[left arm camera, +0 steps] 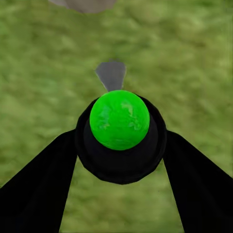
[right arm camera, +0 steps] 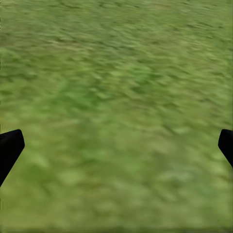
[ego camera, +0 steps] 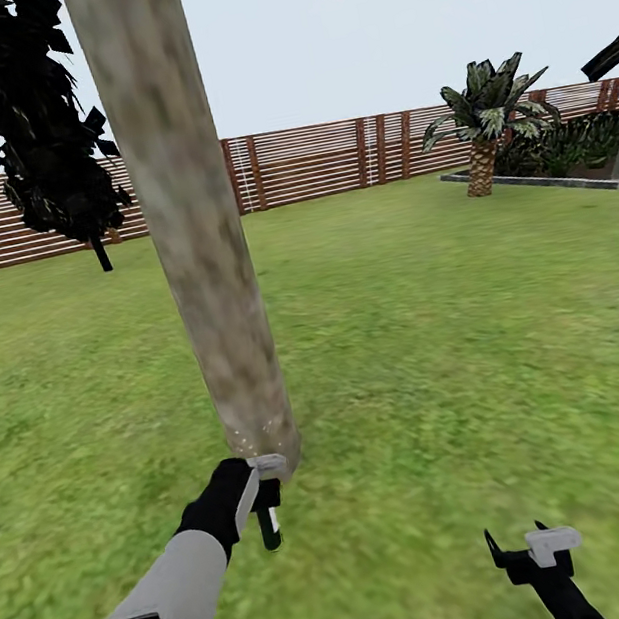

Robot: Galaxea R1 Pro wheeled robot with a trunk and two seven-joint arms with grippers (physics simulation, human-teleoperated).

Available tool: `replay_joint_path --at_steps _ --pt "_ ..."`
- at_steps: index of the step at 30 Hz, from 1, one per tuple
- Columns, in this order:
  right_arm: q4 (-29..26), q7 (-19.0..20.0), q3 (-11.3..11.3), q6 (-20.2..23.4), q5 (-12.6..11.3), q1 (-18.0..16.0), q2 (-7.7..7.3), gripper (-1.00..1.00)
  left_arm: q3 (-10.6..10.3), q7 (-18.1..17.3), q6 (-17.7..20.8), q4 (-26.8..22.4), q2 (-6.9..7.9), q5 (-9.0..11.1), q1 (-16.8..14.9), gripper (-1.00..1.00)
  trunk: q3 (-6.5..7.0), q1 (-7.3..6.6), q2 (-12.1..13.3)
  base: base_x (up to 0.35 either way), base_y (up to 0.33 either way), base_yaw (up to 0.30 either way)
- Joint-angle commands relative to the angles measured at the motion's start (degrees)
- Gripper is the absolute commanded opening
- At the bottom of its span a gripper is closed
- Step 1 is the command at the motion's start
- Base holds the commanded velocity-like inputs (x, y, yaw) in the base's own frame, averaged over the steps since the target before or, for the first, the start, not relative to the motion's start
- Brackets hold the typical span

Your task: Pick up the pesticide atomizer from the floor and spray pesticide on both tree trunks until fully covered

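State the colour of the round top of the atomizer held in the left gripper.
Bright green, seated in a black body; the atomizer shows best in the left wrist view.

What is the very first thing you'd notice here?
A thick, mottled beige-grey tree trunk rises from the green grass straight ahead. At its foot the left gripper clamps a black atomizer with a bright green ball top, tiny whitish specks dotting the bark. A small palm stands by the brown slat fence.
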Motion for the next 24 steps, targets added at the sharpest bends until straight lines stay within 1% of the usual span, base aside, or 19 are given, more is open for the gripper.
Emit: replay_joint_path --at_steps 1,2,4,5,6,7,9,12,15,17,19,20,21,22,23,24 --pt "0.0 0.0 0.0 0.0 0.0 0.0 0.00 1.00 0.1 0.0 0.1 -3.3 0.70 0.2 0.4 -1.00 0.00 0.00 0.0 -0.253 0.078 0.000" --pt "0.0 0.0 0.0 0.0 0.0 0.0 0.00 1.00 -0.1 0.0 0.1 -4.7 1.11 0.2 0.6 -1.00 0.00 0.00 0.0 -0.217 0.066 0.000" --pt "0.0 0.0 0.0 0.0 0.0 0.0 0.00 1.00 -0.2 0.0 0.3 -5.7 1.26 0.1 0.7 -1.00 0.00 0.00 0.0 -0.114 0.035 0.000" --pt "0.0 0.0 0.0 0.0 0.0 0.0 0.00 1.00 -0.2 0.0 0.4 -6.1 0.99 0.1 0.3 -1.00 0.00 0.00 0.0 -0.046 0.014 0.000" --pt "0.0 0.0 0.0 0.0 0.0 0.0 0.00 1.00 -0.3 0.0 0.5 -6.4 -0.04 0.1 -0.1 -1.00 0.00 0.00 0.0 -0.015 0.005 0.000" --pt "0.0 0.0 0.0 0.0 0.0 0.0 0.00 1.00 -0.2 0.0 0.5 -6.5 -0.71 0.2 -0.9 -1.00 0.00 0.00 0.0 -0.008 0.002 0.000" --pt "0.0 0.0 0.0 0.0 0.0 0.0 0.00 1.00 -0.2 0.0 0.6 -6.5 -1.18 0.3 -2.1 -1.00 0.00 0.00 0.0 -0.004 0.001 0.000" --pt "0.0 0.0 0.0 0.0 0.0 0.0 0.00 1.00 -0.2 0.0 0.8 -6.5 -1.41 0.3 -3.2 -1.00 0.00 0.00 0.0 -0.001 0.000 0.000" --pt "0.0 0.0 0.0 0.0 0.0 0.0 0.00 1.00 -0.3 0.0 2.5 -6.5 -0.83 0.3 -3.3 -1.00 0.00 0.00 0.0 0.000 0.000 0.000" --pt "0.0 0.0 0.0 0.0 0.0 0.0 0.00 1.00 -0.1 0.0 5.0 -7.7 0.56 0.3 -3.1 -1.00 0.00 0.00 0.0 0.000 0.000 0.000" --pt "0.0 0.0 0.0 0.0 0.0 0.0 0.00 1.00 -0.4 -0.1 7.2 -10.9 2.43 0.3 -2.6 -1.00 0.00 0.00 0.0 0.000 0.000 0.000" --pt "0.0 0.0 0.0 0.0 0.0 0.0 0.00 1.00 -0.5 -0.3 7.6 -12.1 3.02 0.3 -2.5 -1.00 0.00 0.00 0.0 0.000 0.000 0.000" --pt "0.0 0.0 0.0 0.0 0.0 0.0 0.00 1.00 -0.6 -1.7 8.0 -13.4 4.20 0.3 -2.3 -1.00 0.00 0.00 0.0 0.000 0.000 0.000" --pt "0.0 0.0 0.0 0.0 0.0 0.0 0.00 1.00 -0.8 -3.8 7.9 -13.9 4.67 0.1 -2.0 -1.00 0.00 0.00 0.0 0.000 0.000 0.000" --pt "0.0 0.0 0.0 0.0 0.0 0.0 0.00 1.00 -1.3 -5.3 7.8 -14.1 4.81 0.0 -1.5 -1.00 0.00 0.00 0.0 0.000 0.000 0.000" --pt "0.0 0.0 0.0 0.0 0.1 0.0 0.00 1.00 -2.4 -6.8 7.7 -14.2 4.90 -0.1 -0.9 -1.00 0.00 0.00 0.0 0.000 0.000 0.000"
